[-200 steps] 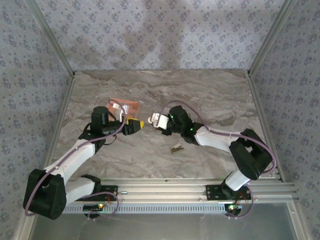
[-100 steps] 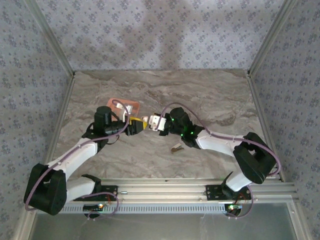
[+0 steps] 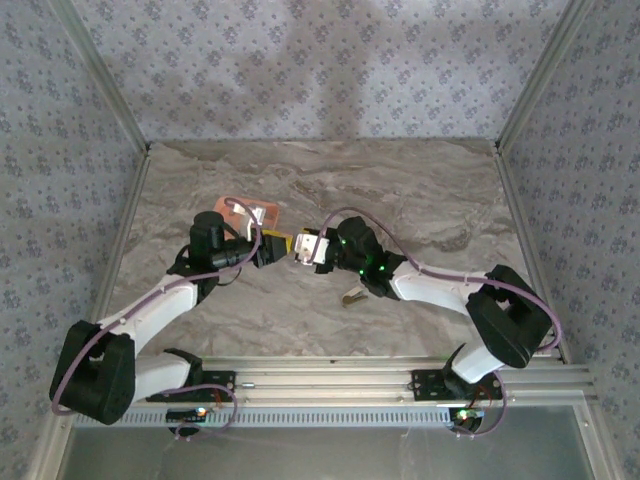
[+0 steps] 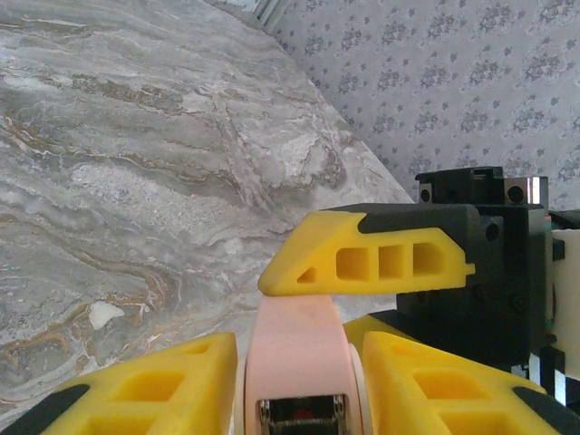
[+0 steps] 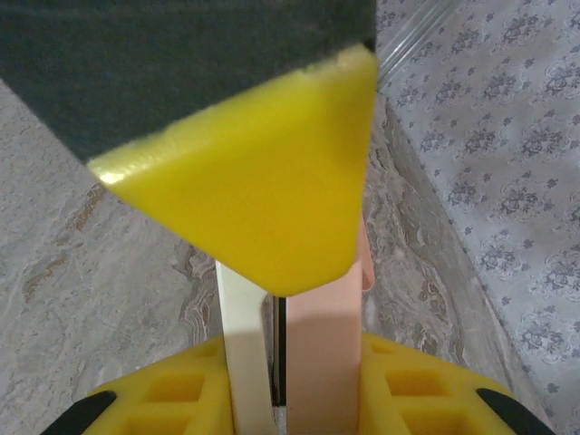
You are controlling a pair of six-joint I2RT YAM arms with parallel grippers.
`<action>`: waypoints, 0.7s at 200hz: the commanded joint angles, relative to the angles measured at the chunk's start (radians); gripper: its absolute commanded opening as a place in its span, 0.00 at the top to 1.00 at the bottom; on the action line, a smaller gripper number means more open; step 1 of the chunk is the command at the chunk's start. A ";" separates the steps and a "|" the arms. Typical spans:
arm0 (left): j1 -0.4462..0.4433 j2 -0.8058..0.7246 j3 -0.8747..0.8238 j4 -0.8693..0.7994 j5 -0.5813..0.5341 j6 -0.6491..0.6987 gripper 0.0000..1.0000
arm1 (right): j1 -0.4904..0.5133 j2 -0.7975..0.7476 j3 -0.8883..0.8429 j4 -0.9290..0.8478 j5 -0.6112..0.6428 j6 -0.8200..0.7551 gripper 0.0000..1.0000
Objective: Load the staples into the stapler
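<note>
Fingers [image 4: 145,381] of left gripper [image 3: 280,245] and right gripper [image 3: 306,248] both clamp the stapler [image 4: 294,349]; hinge it open slowly, without twisting.

Smooth pink plastic stapler [image 4: 299,349], matt marbled table [image 4: 136,163]

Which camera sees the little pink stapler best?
Left wrist: the pale pink-and-white mini stapler sits close and unblocked, metal channel showing. Right wrist sees its white and pink halves edge-on, partly hidden. In top external it is a tiny speck.
</note>
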 commanded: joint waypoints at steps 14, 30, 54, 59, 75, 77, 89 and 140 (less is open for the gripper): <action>-0.010 0.002 -0.012 0.044 -0.002 0.000 0.59 | 0.008 -0.029 -0.005 0.049 0.011 -0.021 0.71; -0.011 0.004 -0.016 0.041 0.001 0.000 0.58 | 0.011 -0.029 -0.005 0.055 0.018 -0.021 0.71; -0.012 0.003 -0.019 0.034 0.008 0.001 0.73 | 0.010 -0.029 -0.004 0.058 0.025 -0.021 0.71; -0.012 0.003 -0.022 0.036 0.007 0.003 0.77 | 0.010 -0.029 -0.004 0.058 0.025 -0.022 0.71; -0.012 -0.002 -0.025 0.028 -0.001 0.020 0.88 | 0.010 -0.031 -0.004 0.054 0.031 -0.026 0.70; -0.012 -0.003 -0.025 0.025 -0.001 0.024 0.89 | 0.010 -0.031 -0.004 0.051 0.032 -0.027 0.70; -0.012 -0.011 -0.024 0.010 -0.004 0.053 0.91 | 0.009 -0.041 -0.006 0.024 0.029 -0.025 0.63; -0.014 -0.059 0.000 -0.070 0.012 0.365 0.95 | -0.088 -0.162 0.033 -0.313 -0.294 0.153 0.34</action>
